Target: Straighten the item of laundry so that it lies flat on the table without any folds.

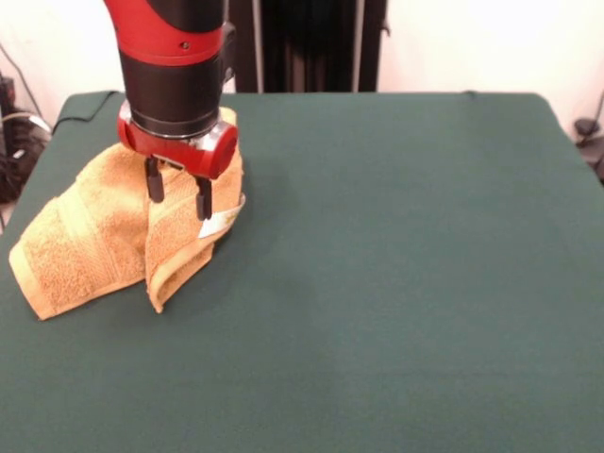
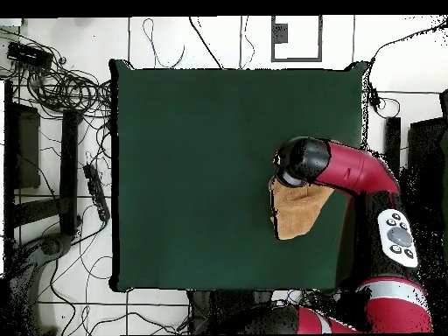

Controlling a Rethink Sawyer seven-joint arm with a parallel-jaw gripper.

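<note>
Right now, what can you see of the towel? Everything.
The towel is orange-tan terry cloth with woven bands and a paler hem, and a white label at one edge. It lies folded and bunched, not flat, near the edge of the green table. The gripper hangs open just above it, fingers pointing down; contact can't be confirmed. From overhead the arm hides part of it.

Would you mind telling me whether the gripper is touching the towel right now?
Cannot tell. In the front view the gripper overlaps the towel, with neither contact nor gap plainly visible; overhead, the arm hides it.
</note>
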